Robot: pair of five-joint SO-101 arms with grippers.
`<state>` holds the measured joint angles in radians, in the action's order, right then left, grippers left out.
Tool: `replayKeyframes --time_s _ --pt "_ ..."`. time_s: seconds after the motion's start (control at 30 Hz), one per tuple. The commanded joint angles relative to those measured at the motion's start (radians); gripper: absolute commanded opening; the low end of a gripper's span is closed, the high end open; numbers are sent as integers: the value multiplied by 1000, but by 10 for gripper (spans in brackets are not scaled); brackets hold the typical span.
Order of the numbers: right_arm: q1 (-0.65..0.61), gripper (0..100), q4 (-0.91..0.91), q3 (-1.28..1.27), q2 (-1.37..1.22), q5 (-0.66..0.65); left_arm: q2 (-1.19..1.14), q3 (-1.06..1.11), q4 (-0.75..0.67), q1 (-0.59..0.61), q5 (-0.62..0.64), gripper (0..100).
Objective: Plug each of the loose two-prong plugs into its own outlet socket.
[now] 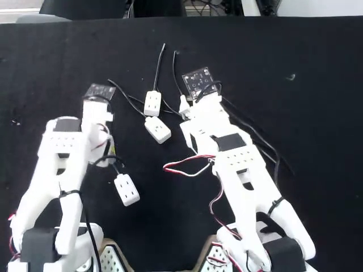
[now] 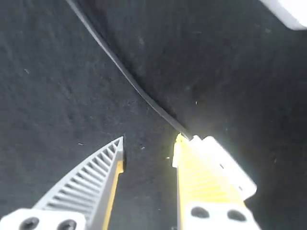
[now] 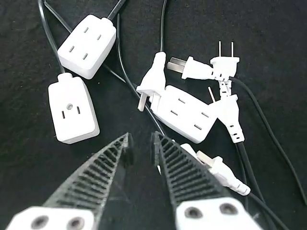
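- The right gripper (image 3: pixel 141 136), fingers slightly apart and empty, hangs over the tangled plugs (image 3: pixel 194 68). It should probably take one by its body, leaving the prongs free and squared to the slots.
- The left gripper (image 2: pixel 149 140) gapes empty; a single outlet (image 2: pixel 225 165) lies just beside one finger, outside the gap.
- Two outlets (image 1: pixel 152 103) sit at 8 o'clock from the right gripper, a third outlet (image 1: pixel 126 188) at 5 o'clock from the left.
- Crossing cords (image 3: pixel 121 62) crowd the nearest outlet (image 3: pixel 184 112).

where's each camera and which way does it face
high view: fixed overhead, facing down at the table; left arm, right arm.
left wrist view: on its arm, facing a cord and white end piece; jaws open.
right wrist view: on its arm, facing outlet blocks and plugs; jaws slightly apart.
shared: high and right wrist views show the outlet blocks.
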<state>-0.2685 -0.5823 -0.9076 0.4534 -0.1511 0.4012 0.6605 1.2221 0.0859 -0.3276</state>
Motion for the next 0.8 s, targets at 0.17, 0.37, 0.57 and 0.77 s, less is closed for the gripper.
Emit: replayKeyframes --time_s 0.17,0.37,0.57,0.77 --pt "3 75 18 2 41 -29 29 -94 359 -90 -585 178" --pt "5 75 17 1 41 -29 32 93 242 -203 -546 178" --pt "44 75 20 5 41 -29 31 193 15 -309 -396 178" --pt "95 75 54 4 42 -21 37 205 -259 -387 -58 178"
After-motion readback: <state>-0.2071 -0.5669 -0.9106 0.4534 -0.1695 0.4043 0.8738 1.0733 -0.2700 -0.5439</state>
